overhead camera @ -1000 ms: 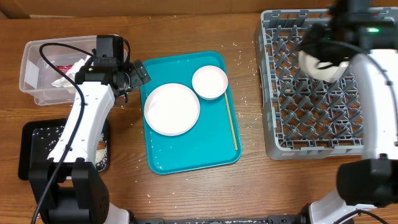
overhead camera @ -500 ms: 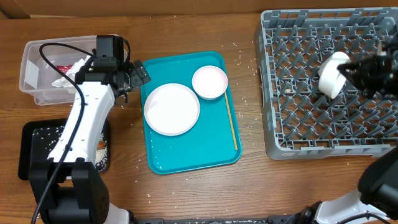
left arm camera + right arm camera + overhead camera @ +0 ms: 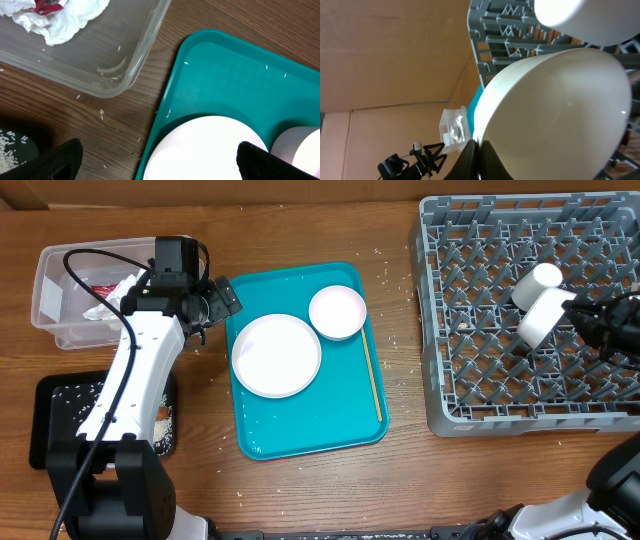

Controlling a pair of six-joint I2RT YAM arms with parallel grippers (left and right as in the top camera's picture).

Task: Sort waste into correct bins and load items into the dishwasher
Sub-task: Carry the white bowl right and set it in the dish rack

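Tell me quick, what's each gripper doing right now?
Left gripper: open, empty.
Right gripper: closed on a bowl over the rack.

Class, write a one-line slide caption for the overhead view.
Right hand holds a white bowl at the grey dish rack; a plate and second bowl wait on the teal tray.
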